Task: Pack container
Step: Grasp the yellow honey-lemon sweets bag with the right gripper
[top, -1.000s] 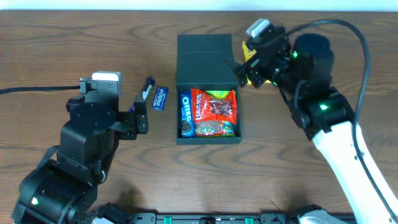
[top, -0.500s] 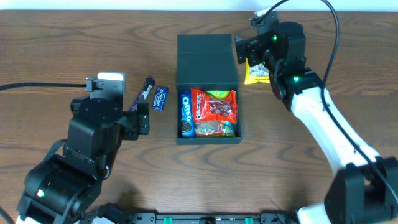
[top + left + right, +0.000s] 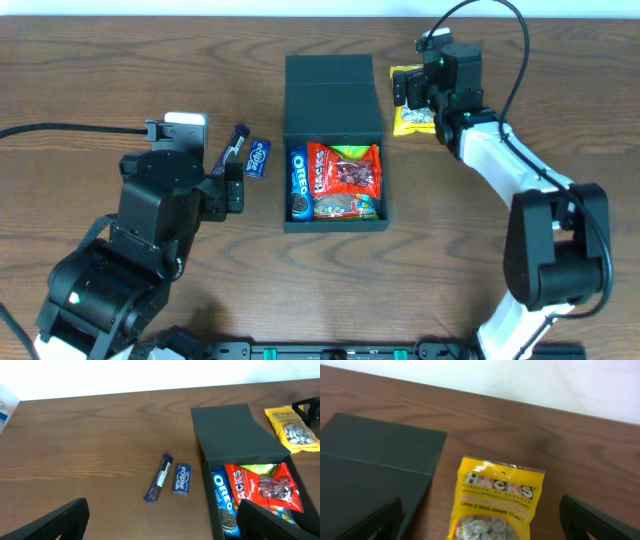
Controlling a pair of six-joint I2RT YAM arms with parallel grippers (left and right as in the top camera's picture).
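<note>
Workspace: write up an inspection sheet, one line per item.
Surface: brown wooden table.
Job's things: dark green box, lid open, holding an Oreo pack and a red Hacks bag.
Clutter: yellow Hacks bag right of the lid; gum pack and wrapped bar left of the box.
Pincers: left pincer open, empty; right pincer open at the yellow bag.
Cables: left arm's cable; right arm's cable, looped.
Surroundings: white strip beyond the far edge.

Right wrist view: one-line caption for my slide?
Open right gripper frames the yellow Hacks packet lying on the wooden table beside the dark green container, lid folded back.
</note>
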